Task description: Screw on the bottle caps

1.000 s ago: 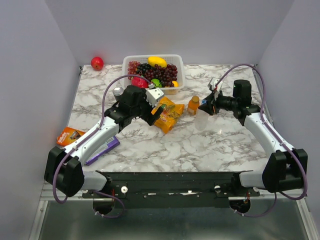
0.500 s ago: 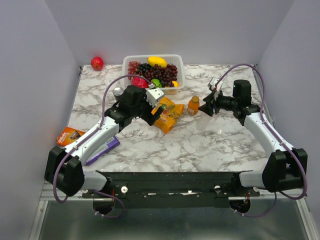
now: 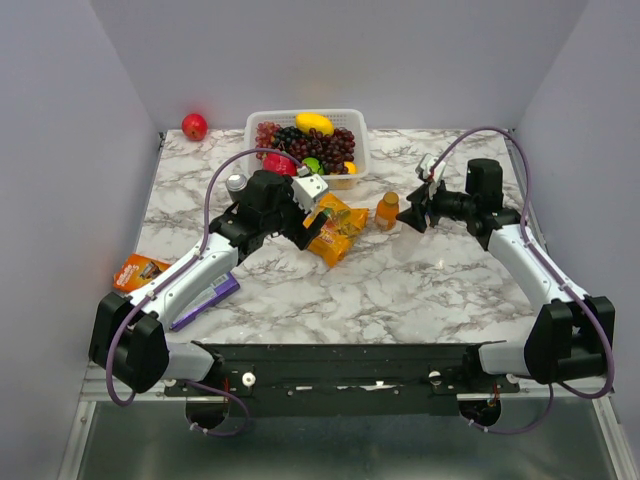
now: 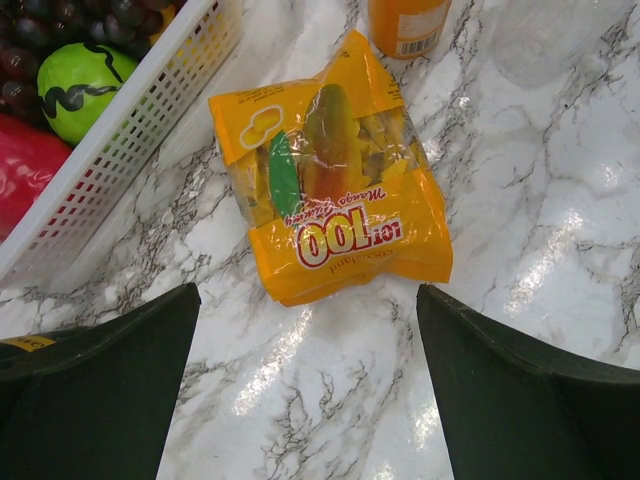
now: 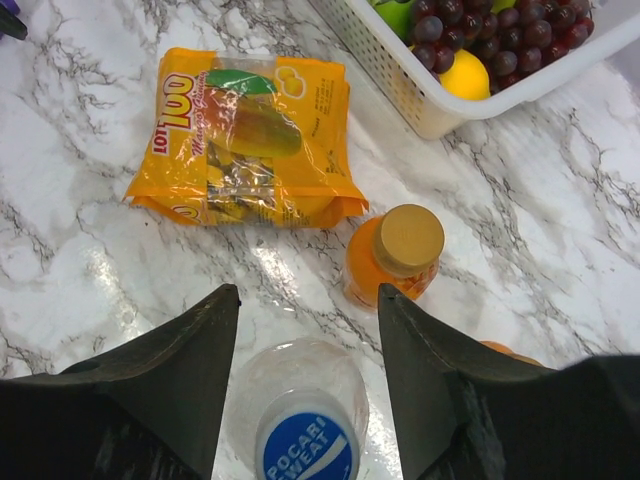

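**A:** How far along was the capping?

**B:** The orange bottle (image 5: 385,270) stood upright on the table (image 5: 80,250), near a corner of the snack bag (image 5: 245,140). A golden cap (image 5: 408,240) was seated squarely on its neck. The clear bottle (image 5: 300,385) stood near it, and a white cap (image 5: 297,447) with white lettering on blue sat on top.

**A:** So two were finished?

**B:** Two caps were in place. Whether either was screwed tight couldn't be told from above. I'd have judged the white one to be the step in hand.

**A:** Why that one?

**B:** The right gripper (image 5: 307,292) hung directly over it, fingers spread, one on each side of the clear bottle. I couldn't tell whether they touched it.

**A:** And the third bottle?

**B:** Only an orange shape (image 5: 508,350) showed past the right finger. It may have been that bottle, but too much was hidden to say, cap included.

**A:** What about the other arm?

**B:** The left gripper (image 4: 307,292) hovered over the snack bag with its fingers wide apart and nothing between them. The basket (image 5: 400,80) of fruit lay beyond, well apart from the bottles.
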